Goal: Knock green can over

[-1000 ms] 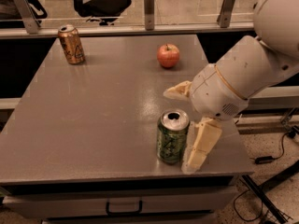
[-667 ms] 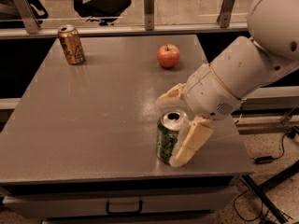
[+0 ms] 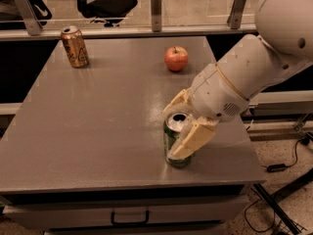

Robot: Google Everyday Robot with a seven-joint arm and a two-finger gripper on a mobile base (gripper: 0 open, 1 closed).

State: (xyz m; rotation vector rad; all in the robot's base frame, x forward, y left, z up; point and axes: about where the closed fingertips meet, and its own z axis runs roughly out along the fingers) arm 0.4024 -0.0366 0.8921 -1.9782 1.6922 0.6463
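Camera view looking down on a grey table [image 3: 98,121] from the front side. Upright green can [image 3: 170,140] on the front right part of the top, fairly near the front edge, silver lid facing up with the opening showing.

Right on top of it, the gripper [image 3: 185,120], reaching in from the right on a chunky white arm [image 3: 244,77]. Cream-coloured fingers [image 3: 194,140] partly closed, one on each side of the can. Near finger slanted down across the can's front right side and hiding part of the body. Far finger poking out behind the rim, pointing left. So, can sitting in the gap between the two, not visibly squeezed. Near finger looking pressed up against the can's side; no way to call real contact for the far one from this angle.

Other stuff on the table:
- red apple [image 3: 176,58] toward the back, right of centre, well apart from the green can
- orange-gold can [image 3: 75,46] standing at the back left corner, about as far from the action as possible

Behind the table, a rail with metal posts [image 3: 156,6] and a black office chair [image 3: 108,3] past that. Drawer handle [image 3: 129,218] under the front edge, plus some cables [image 3: 288,163] on the floor off to the right.
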